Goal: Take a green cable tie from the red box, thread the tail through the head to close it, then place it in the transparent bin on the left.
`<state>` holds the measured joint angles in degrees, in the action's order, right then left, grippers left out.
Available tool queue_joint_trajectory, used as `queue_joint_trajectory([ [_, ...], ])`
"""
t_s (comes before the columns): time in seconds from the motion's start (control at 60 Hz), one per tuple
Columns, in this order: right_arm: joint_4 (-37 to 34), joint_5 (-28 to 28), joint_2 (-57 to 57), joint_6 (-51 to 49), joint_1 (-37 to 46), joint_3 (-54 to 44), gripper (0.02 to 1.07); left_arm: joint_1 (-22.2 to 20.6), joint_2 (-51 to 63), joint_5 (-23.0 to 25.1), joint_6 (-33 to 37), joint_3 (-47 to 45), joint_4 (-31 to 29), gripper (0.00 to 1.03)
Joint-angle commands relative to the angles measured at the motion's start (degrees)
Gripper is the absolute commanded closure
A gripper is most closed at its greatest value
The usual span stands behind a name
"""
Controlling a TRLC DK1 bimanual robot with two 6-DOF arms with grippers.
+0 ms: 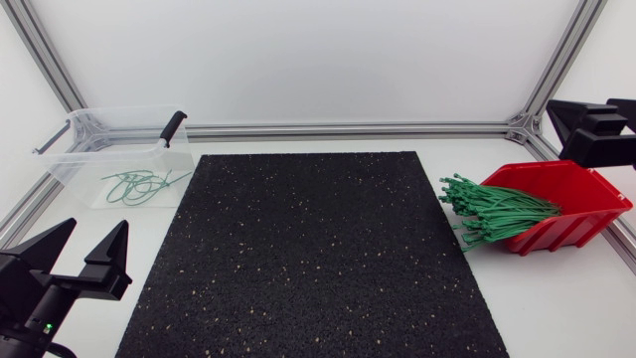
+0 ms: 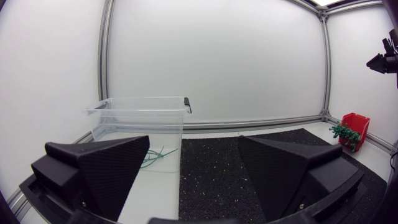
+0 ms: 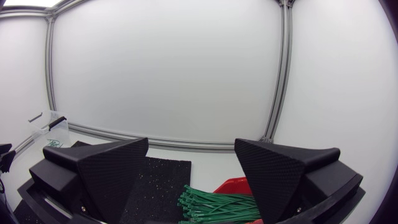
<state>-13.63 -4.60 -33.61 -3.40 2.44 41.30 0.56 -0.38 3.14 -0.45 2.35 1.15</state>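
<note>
Our left gripper [image 1: 95, 234] stands wide open and empty at the table's front left, near the bin [image 1: 70, 159], where a few looped ties [image 1: 139, 186] lie. Our right gripper [image 3: 191, 149] is also spread wide and empty, above the red box [image 1: 586, 189]. The tie bundle [image 1: 497, 211] spills from that box toward the mat [image 1: 308, 259].

My head camera looks down on the black mat [image 1: 308, 254]. The left wrist camera, behind the left gripper [image 2: 194, 142], faces the transparent bin [image 2: 140, 115] ahead, across the table. The right one sees the red box [image 3: 233, 185] close under the right gripper [image 3: 191, 143]. The head view shares both.
</note>
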Motion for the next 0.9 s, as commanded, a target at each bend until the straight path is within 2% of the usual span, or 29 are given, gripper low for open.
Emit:
queue_joint_trajectory([
  [0.0,-3.42,-2.78,-4.01,-3.37,2.22,3.7,0.06,-0.38,-0.32,0.38,-1.4,-2.44,-0.53,0.04],
  [0.083,-7.91,-7.18,-7.79,-9.26,3.89,7.48,0.1,-0.38,-0.32,0.38,-1.4,-2.44,-0.53,0.04],
  [0.2,-12.83,-10.25,-12.19,-21.21,6.35,10.91,0.1,-0.47,-0.23,0.38,-1.4,-2.44,-0.53,0.04],
  [0.267,-17.92,-10.25,-14.47,-35.01,6.35,12.93,0.1,-0.56,-0.23,0.38,-1.4,-2.44,-0.53,0.04],
  [0.417,-24.6,-10.87,-20.01,-42.13,6.62,15.74,0.1,-0.56,-0.23,0.38,-1.4,-2.44,-0.62,0.04],
  [0.55,-33.39,-10.78,-24.14,-51.8,6.7,17.85,0.1,-0.56,-0.14,0.38,-1.4,-2.44,-0.62,0.04],
  [0.883,-47.54,-10.69,-27.74,-76.76,6.97,16.01,0.13,-0.56,-0.06,0.38,-1.4,-2.35,-0.71,0.04],
])
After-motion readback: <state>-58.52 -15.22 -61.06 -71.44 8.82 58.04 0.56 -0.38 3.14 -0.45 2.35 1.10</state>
